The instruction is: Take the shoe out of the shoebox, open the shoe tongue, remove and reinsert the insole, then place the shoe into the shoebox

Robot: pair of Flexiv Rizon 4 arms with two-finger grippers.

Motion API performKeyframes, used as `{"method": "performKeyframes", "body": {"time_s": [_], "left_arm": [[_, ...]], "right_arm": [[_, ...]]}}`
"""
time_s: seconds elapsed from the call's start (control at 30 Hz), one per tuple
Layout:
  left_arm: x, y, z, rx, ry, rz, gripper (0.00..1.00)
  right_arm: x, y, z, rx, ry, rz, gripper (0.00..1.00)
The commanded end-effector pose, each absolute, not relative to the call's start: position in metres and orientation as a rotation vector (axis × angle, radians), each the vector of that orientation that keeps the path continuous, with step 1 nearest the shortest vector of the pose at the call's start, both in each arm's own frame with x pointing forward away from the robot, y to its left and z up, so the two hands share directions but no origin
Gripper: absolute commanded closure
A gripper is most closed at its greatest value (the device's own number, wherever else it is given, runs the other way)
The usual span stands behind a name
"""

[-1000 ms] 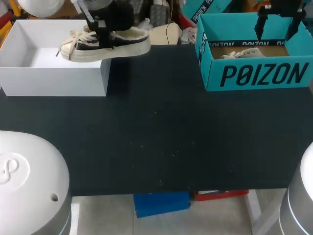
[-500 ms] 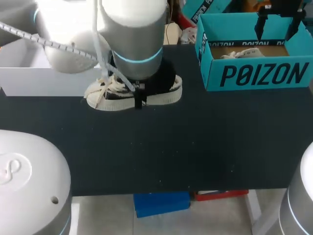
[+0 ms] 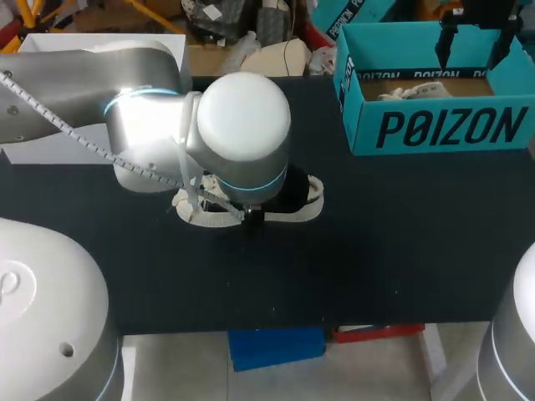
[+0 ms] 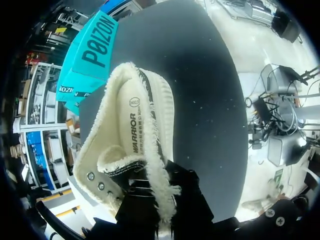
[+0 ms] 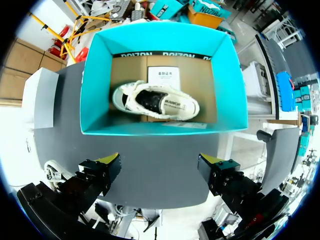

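Note:
A cream low shoe with fuzzy trim and a cream inside and black on its outer side lies low at the middle of the dark table, mostly hidden under my left arm. My left gripper (image 3: 251,218) is shut on the shoe's side wall near the eyelets; in the left wrist view the shoe (image 4: 127,145) fills the space ahead of the black fingers (image 4: 187,200). I cannot tell whether its sole touches the table. My right gripper (image 5: 160,162) hangs open above the teal shoebox (image 5: 97,75), where a second cream shoe (image 5: 155,102) lies. That gripper (image 3: 476,38) shows at the back right.
The open white shoebox (image 3: 50,149) stands at the back left, partly behind my left arm. The teal shoebox (image 3: 435,129) fills the back right corner. Bare dark tabletop (image 3: 376,251) stretches along the front and right of the held shoe.
My left arm has carried the shoe from over the white box forward and to the right, down to the middle of the table. The right arm has kept still.

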State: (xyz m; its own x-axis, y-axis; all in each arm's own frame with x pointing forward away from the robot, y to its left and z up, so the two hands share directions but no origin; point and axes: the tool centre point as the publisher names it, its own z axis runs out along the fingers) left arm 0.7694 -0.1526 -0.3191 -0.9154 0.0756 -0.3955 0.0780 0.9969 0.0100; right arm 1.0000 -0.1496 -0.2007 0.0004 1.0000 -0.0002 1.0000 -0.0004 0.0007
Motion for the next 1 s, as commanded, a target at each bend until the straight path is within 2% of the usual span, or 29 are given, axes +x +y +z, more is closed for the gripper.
{"method": "performKeyframes", "body": {"time_s": [0.03,0.3,0.5,0.53,0.57,0.6,0.83,1.0], "left_arm": [[0.784,-0.164,-0.367,0.104,2.720,-0.013,1.00],[0.796,-0.171,-0.407,0.117,2.725,-0.001,1.00],[0.797,-0.176,-0.416,0.171,2.720,0.002,1.00],[0.797,-0.176,-0.417,0.177,2.720,0.002,0.87],[0.797,-0.176,-0.417,0.182,2.722,-0.003,0.41],[0.796,-0.176,-0.415,0.192,2.721,-0.014,0.00],[0.776,-0.178,-0.369,0.240,2.755,-0.231,0.00],[0.753,-0.180,-0.317,0.255,2.818,-0.588,0.00]], "right_arm": [[1.000,-0.150,-0.201,2.222,2.221,0.001,0.00],[1.000,-0.150,-0.201,2.222,2.221,0.001,0.00],[1.000,-0.150,-0.201,2.222,2.221,0.001,0.00],[1.000,-0.150,-0.201,2.222,2.221,0.001,0.00],[1.000,-0.150,-0.201,2.222,2.221,0.001,0.00],[1.000,-0.150,-0.201,2.222,2.221,0.001,0.00],[1.000,-0.150,-0.201,2.222,2.221,0.001,0.00],[1.000,-0.150,-0.201,2.222,2.221,0.001,0.00]]}}
